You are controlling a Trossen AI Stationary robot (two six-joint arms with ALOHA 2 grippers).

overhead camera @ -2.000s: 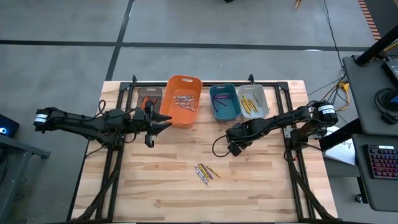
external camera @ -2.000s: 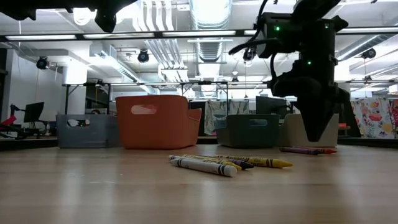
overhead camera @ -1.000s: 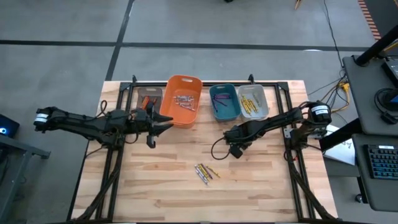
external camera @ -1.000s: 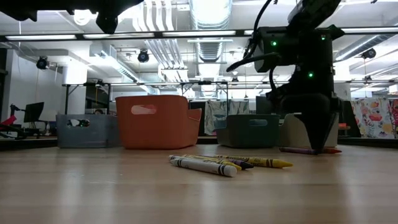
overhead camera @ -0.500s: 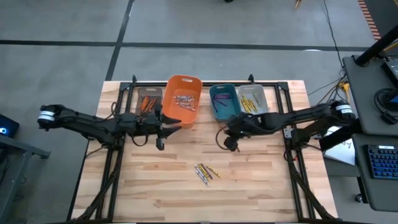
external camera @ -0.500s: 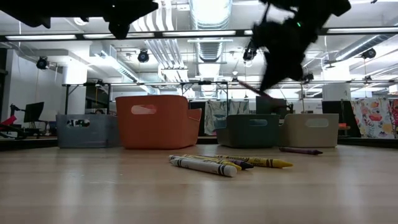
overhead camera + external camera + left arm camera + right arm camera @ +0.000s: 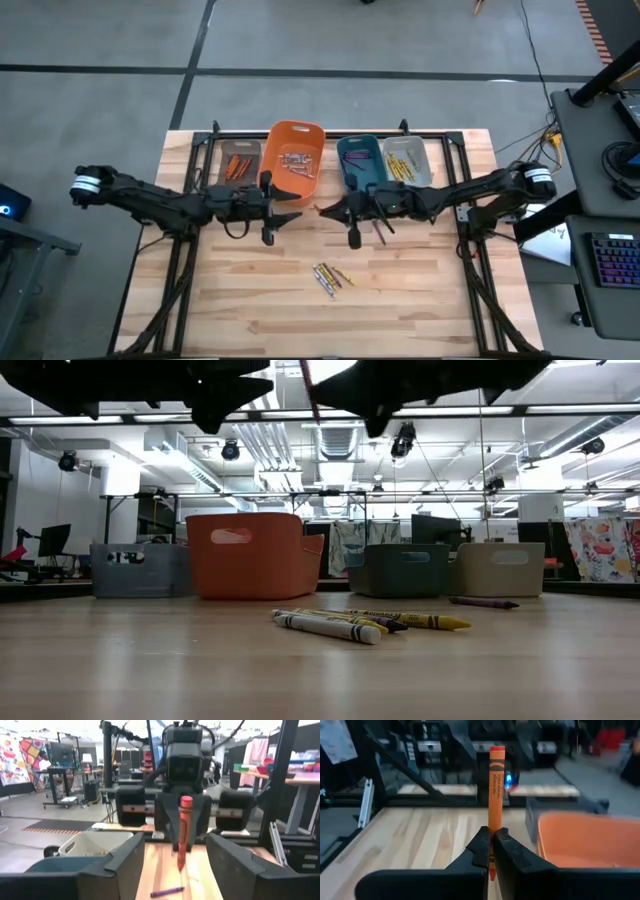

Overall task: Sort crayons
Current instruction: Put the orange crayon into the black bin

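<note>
High view: both arms reach toward table centre and nearly meet. Left gripper (image 7: 290, 212) sits at 9 o'clock from centre, fingers spread wide, nothing between them. Right gripper (image 7: 325, 210) is just beside it at 3 o'clock, nipped tight on a red-orange crayon (image 7: 318, 209), which is hard to make out from above. Loose crayons (image 7: 331, 276) lie in a small cluster at 6 o'clock. At 12 o'clock stand four bins: brown bin (image 7: 239, 160), orange bin (image 7: 294, 172), teal bin (image 7: 361, 162), grey bin (image 7: 406, 161), each with crayons inside.

Low view: the cluster lies on the wood mid-table; a single purple crayon (image 7: 484, 602) lies apart at 3 o'clock from it, before the grey bin.

Left wrist view: own fingers (image 7: 125, 865) stand wide; the other arm faces it holding the crayon upright between them.

Right wrist view: fingertips (image 7: 482, 851) pinch the crayon's lower end, crayon upright; orange bin at 4 o'clock.
</note>
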